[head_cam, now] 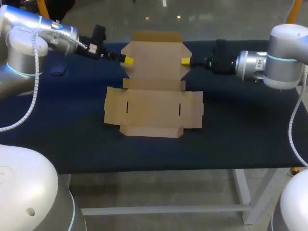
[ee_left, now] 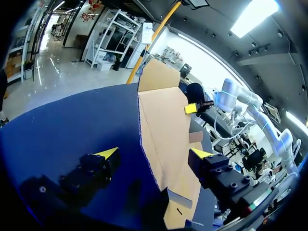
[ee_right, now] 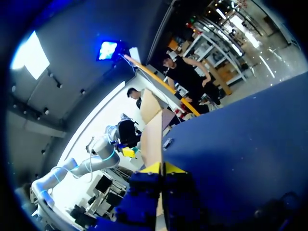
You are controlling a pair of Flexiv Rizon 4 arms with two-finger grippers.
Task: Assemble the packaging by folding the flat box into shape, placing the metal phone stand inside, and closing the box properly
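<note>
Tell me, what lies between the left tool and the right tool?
The rear panel of the flat cardboard box spans the gap between left tool and right tool, seen in the head view.

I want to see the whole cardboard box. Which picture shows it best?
The head view: the flat cardboard box lies unfolded, every flap showing. The left wrist view shows one side stretching away. The right wrist view shows just its edge, pinched in the right claw.

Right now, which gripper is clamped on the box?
The right gripper: it pinches one edge of the flat box. The left gripper straddles the opposite edge, open.
</note>
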